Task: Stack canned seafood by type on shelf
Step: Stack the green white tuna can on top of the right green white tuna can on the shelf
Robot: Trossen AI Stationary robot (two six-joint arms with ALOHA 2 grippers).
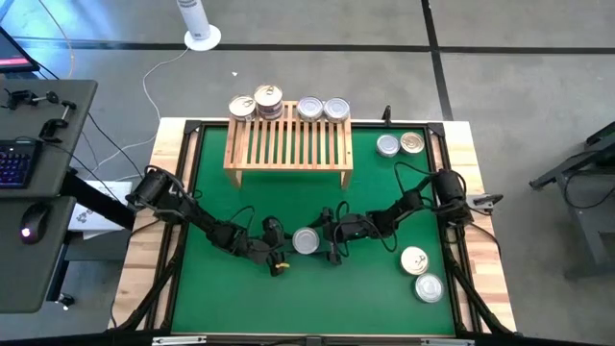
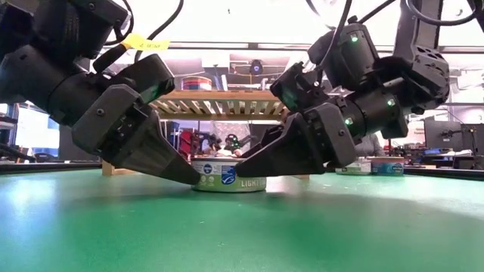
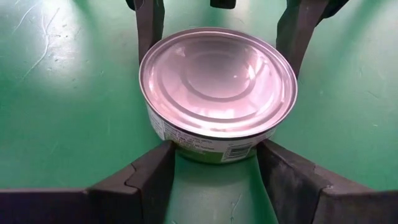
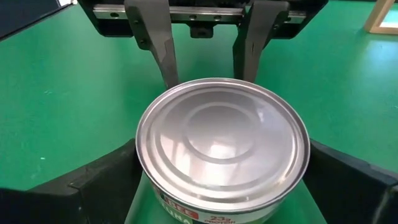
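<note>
Silver-lidded, the tin (image 1: 306,240) we are after sits near the middle of the green mat (image 1: 207,192), toward its front edge, with the left gripper (image 1: 284,248) and right gripper (image 1: 327,240) meeting on it from both sides while the shelf (image 1: 288,144) waits at the mat's back edge. From table height we see both sets of fingers slanting down to its base, so a lift by one could drag the other. Our left wrist view shows the left fingers (image 3: 149,180) touching the tin's wall, not gripping it; the right wrist view shows the right jaws spread wide, clear of it. If they stay, we risk collision.
</note>
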